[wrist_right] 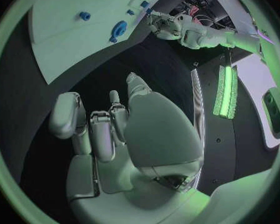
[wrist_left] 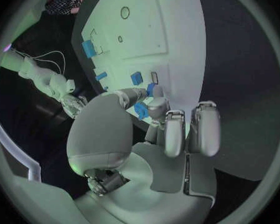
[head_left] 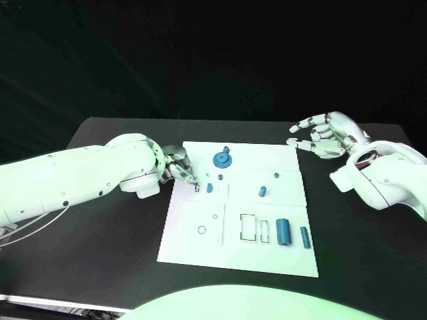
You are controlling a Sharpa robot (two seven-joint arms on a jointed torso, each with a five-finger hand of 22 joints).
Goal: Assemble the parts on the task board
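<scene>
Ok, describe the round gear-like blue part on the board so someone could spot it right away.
Start at the white task board in the middle of the black table. Go to its far edge, just right of the left hand. The blue gear-shaped part lies there, a flat disc, the widest round piece; the other blue parts are small pegs or cylinders.

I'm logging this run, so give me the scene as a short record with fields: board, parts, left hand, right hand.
board: white task board in the middle of the black table
parts: blue gear-like disc near the far edge; large blue cylinder and thinner blue pin near the right edge; small blue pieces mid-board
left hand: left hand at the board's left edge, fingertips at a small part; grip unclear
right hand: right hand raised off the board's far right corner, fingers apart, holding nothing
</scene>
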